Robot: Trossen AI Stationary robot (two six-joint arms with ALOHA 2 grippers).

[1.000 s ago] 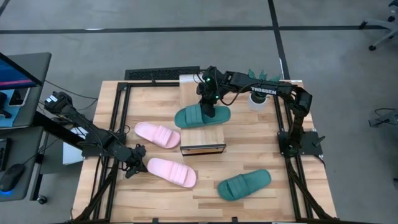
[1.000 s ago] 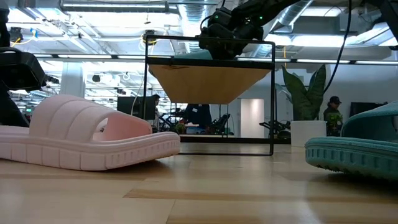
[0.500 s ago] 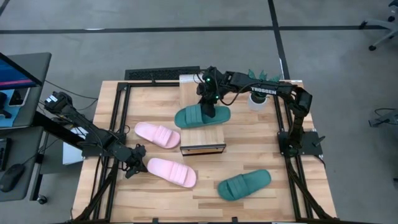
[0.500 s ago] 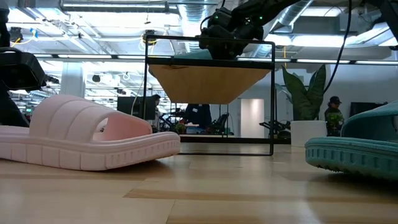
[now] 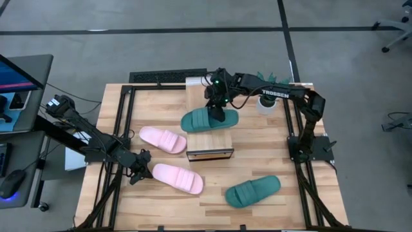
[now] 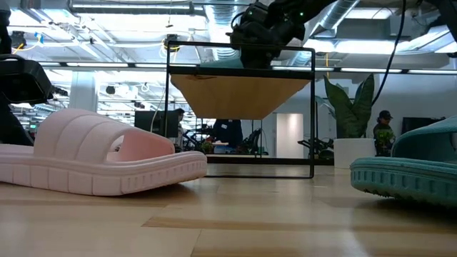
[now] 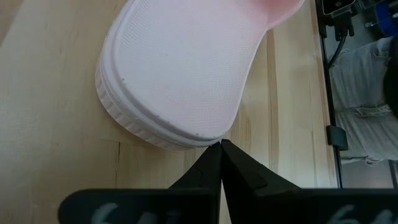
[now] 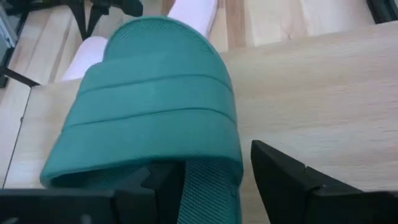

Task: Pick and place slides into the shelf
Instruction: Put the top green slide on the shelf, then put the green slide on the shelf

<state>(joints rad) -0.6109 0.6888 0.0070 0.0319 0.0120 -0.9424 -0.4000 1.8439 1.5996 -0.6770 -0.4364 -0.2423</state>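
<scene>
One teal slide lies flat on the shelf's plank top. My right gripper stands open over its strap: one finger at the strap's opening over the footbed, the other beside the slide over the plank. A second teal slide and two pink slides lie soles down on the table. My left gripper is shut, its tips at the rim of the nearer pink slide. My right gripper is open around one side of the teal slide, coming slanting down from the far right; whether either finger touches the strap or footbed I cannot tell. My left gripper points its shut tips at the pink slide's sole rim; whether they touch it I cannot tell.
A white pot with a green plant stands at the far right of the table, close to the right arm. The shelf's black frame rises mid-table. Bare planks lie along the near edge. A desk with a monitor stands left of the table.
My right gripper has opened over the teal slide and let go of it. The slide stays flat on the shelf top where it was.
</scene>
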